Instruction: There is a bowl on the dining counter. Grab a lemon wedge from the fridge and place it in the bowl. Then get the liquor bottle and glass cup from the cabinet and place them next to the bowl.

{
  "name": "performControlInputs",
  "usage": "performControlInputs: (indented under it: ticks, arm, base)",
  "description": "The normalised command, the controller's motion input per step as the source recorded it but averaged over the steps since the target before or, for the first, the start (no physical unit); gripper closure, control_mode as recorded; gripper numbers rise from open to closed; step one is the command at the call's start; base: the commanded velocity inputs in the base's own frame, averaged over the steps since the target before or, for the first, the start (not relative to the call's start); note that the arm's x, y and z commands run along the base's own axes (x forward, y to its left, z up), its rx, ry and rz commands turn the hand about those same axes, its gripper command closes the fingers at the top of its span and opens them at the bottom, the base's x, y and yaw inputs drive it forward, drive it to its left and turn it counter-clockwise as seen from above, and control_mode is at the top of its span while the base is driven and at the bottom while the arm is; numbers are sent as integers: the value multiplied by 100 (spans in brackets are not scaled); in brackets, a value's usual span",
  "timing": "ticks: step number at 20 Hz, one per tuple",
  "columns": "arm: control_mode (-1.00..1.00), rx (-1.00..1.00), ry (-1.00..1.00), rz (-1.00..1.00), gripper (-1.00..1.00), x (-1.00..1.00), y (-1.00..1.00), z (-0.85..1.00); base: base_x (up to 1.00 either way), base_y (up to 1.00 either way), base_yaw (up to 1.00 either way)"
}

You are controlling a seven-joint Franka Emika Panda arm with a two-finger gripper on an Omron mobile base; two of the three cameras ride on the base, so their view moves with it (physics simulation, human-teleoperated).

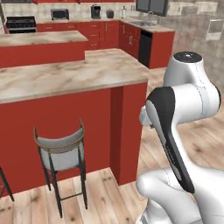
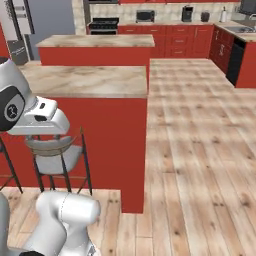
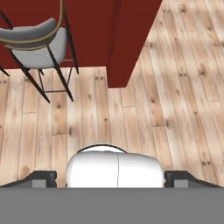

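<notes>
Hand view: the gripper (image 3: 112, 177) gapes wide, holding nothing, above wooden floor (image 3: 175, 109); ahead stand a grey stool (image 3: 37, 41) and the worktop's (image 1: 65, 74) red front (marbled top).

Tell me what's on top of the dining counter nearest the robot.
The dining counter shows bare beige marbled top across the part in view in both base views. No bowl appears there. Its left stretch runs out of frame, so that end stays unknown. A grey stool stands under the overhang.

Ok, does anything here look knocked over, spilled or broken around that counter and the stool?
Nothing stands out. The grey-seated black-legged stool stands upright against the plain red front of the marbled beige dining counter, and the light wooden plank floor shows no spill.
</notes>
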Motion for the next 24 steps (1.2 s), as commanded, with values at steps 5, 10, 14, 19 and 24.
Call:
performControlInputs:
  ticks: [5, 10, 14, 19, 24]
  arm:
    - [100, 0, 0, 0, -100, 0, 0, 0]
    - [100, 0, 0, 0, -100, 0, 0, 0]
    - [100, 0, 0, 0, -100, 0, 0, 0]
    - [100, 0, 0, 0, -100, 0, 0, 0]
    - [100, 0, 0, 0, -100, 0, 0, 0]
  base:
    - [33, -100, 0]
    - [42, -100, 0]
    - [59, -100, 0]
    - [88, -100, 2]
    - [100, -97, 10]
